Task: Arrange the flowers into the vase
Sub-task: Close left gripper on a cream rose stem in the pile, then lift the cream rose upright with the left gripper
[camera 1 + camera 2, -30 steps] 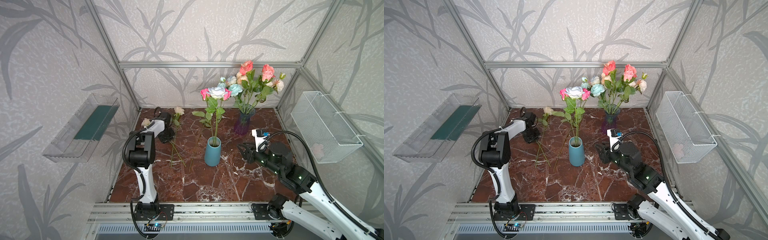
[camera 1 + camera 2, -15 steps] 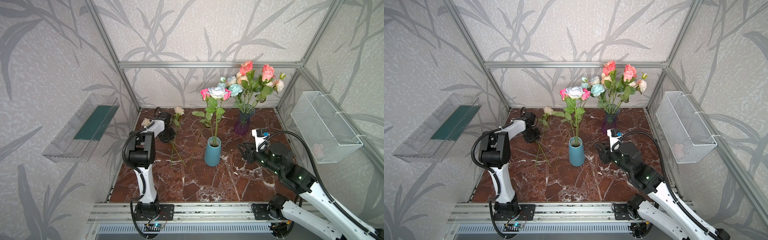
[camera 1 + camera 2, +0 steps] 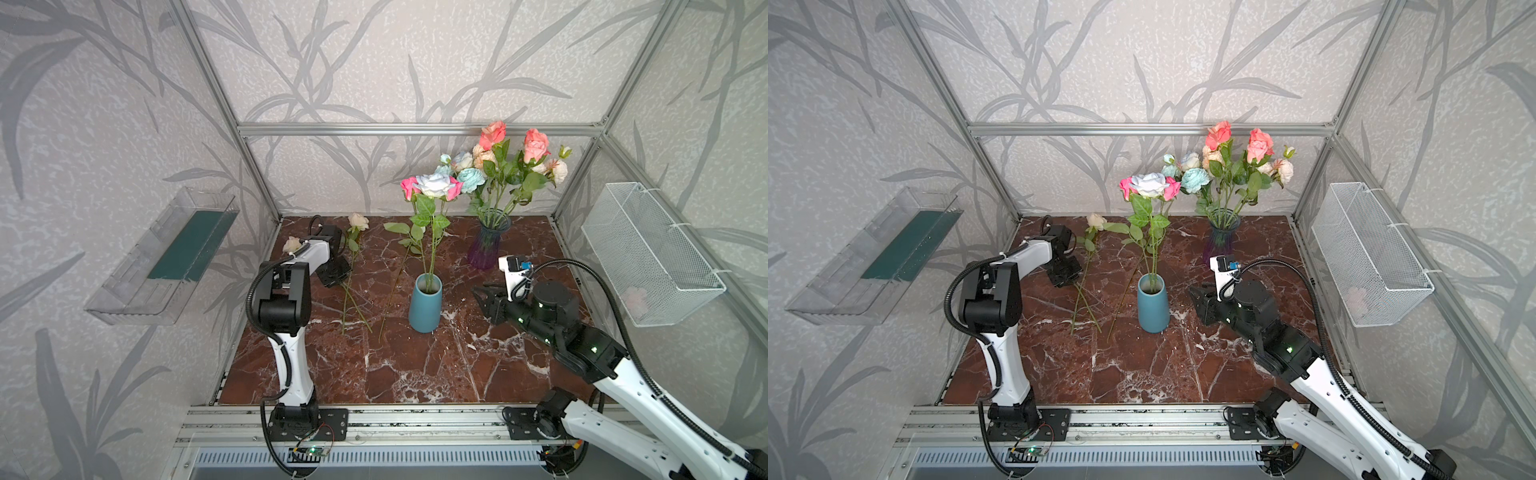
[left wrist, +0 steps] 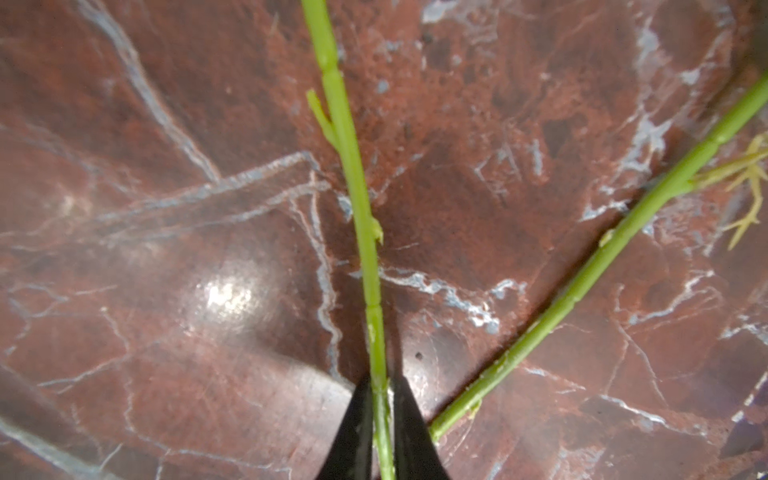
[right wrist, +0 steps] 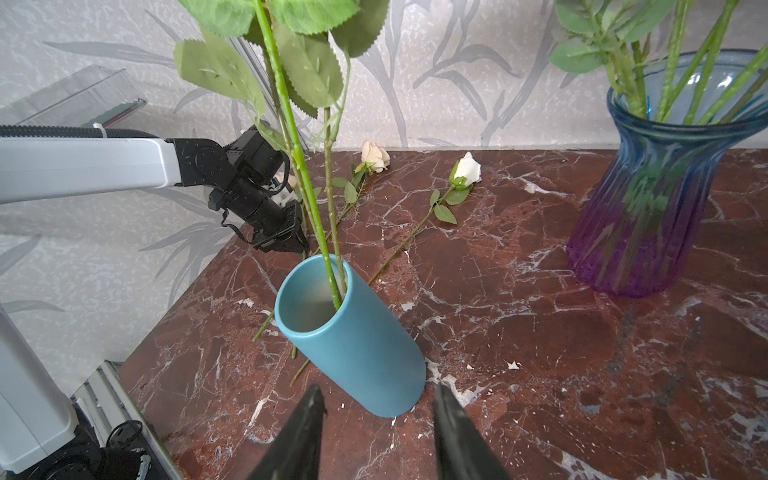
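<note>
Green plastic stem (image 4: 370,249) is pinched by the left gripper (image 4: 380,388), flat on the red marble tabletop (image 4: 166,332), in the left wrist view. A second green stem (image 4: 582,282) just beside it could snag on lift. Right wrist view alone shows the right gripper (image 5: 378,390) spread and empty near the teal cylindrical vase (image 5: 353,340), which a swinging stem could tip. Both top views add cream rose heads (image 3: 358,221) lying left of it.

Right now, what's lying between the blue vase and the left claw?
In both top views, loose flower stems lie on the marble between the teal vase and left gripper.
</note>
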Robot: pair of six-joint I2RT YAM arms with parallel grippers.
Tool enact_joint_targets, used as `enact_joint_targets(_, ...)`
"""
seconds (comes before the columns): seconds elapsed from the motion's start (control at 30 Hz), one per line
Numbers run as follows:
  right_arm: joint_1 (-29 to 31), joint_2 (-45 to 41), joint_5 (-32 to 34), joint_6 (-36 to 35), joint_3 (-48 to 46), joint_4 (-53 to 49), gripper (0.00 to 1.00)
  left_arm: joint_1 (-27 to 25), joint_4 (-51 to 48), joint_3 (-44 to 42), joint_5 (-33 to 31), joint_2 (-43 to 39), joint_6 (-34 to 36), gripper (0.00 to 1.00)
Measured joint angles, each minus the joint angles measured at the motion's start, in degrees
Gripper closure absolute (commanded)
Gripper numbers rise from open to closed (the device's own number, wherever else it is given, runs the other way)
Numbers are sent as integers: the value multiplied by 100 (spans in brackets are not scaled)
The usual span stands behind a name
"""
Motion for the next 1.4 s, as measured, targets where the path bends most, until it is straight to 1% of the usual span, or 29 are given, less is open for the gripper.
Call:
enact_joint_targets(0.03, 0, -7, 4, -2, 0, -2, 56, 0, -2, 7, 2, 0, 7, 96)
enact_joint_targets(0.2, 0, -46, 11, -7, 0, -9, 56, 0, 0, 11, 0, -9, 20, 100)
enact_joint_targets(0.3, 0, -83, 13, -7, 11, -20, 56, 0, -15, 11, 31, -61, 61, 100)
enact_joint_targets(0.4, 0, -98, 11, 0, 35, -26, 56, 0, 0, 2, 76, -302, 96, 100)
enact_joint_targets(0.73, 0, -72, -37, 44, 208, -28, 56, -2, 551, -345, 592, -2184, 243, 100)
enact_joint_targets(0.9, 0, 28, -131, 50, 437, -28, 56, -136, 1038, -809, 850, -3126, 380, 100)
enact_joint_targets(1.0, 0, 85, -214, 57, 588, -24, 56, -498, 1421, -1196, 850, -3934, 629, 100)
enact_joint_targets(1.1, 0, 118, -278, 68, 693, 26, 57, -1169, 1917, -1558, 774, -4924, 1062, 100)
enact_joint_targets(1.17, 0, 129, -354, 92, 704, 149, 57, -1652, 2446, -1939, 765, -5683, 1377, 100)
enact_joint_targets(1.27, 0, 166, -498, 157, 713, 396, 57, -2159, 3099, -2476, 815, -6660, 1867, 100)
enact_joint_targets(1.33, 0, 229, -608, 181, 780, 549, 57, -2404, 3289, -2579, 940, -7027, 2140, 100)
enact_joint_targets(1.4, 2, 365, -754, 210, 940, 743, 57, -2601, 3429, -2546, 1123, -7152, 2380, 100)
